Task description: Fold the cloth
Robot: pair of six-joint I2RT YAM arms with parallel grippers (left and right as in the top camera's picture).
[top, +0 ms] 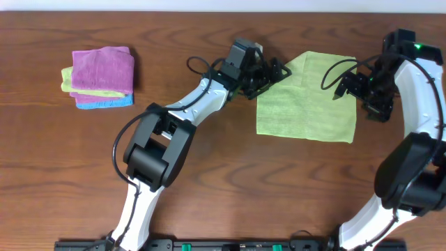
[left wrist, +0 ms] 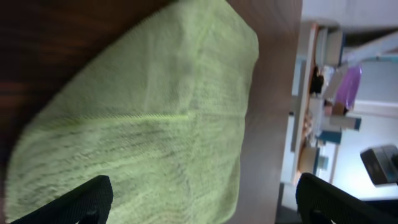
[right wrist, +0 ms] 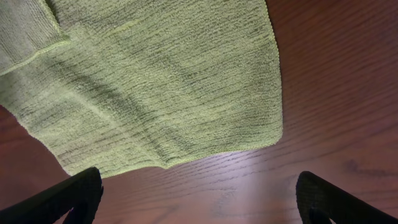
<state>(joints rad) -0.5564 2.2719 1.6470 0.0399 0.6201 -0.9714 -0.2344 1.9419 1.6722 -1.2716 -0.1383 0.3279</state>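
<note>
Well to the left of the lime-green square microfibre cloth [top: 306, 97], a stack of folded cloths [top: 103, 78] is sitting on the brown wooden desk [top: 56, 174], pink-purple on top and teal-blue at the bottom. The left hand [left wrist: 208, 205] is standing wide open at the green cloth's upper left corner in the overhead view, holding nothing. The cloth itself is lying on the desk, between the two hands, with its upper left corner folded over. The right hand [right wrist: 200, 202] is waiting at its right edge, also wide open and empty.

In my judgement the danger is this: the cloth is thin, so a finger may be scraping the desk and pushing the edge into wrinkles instead of catching it. If one hand is lifting sooner than the other, the fold is coming out crooked.

I am counting one green cloth, one stack and two hands. How many cloths are in the stack I cannot tell exactly.
</note>
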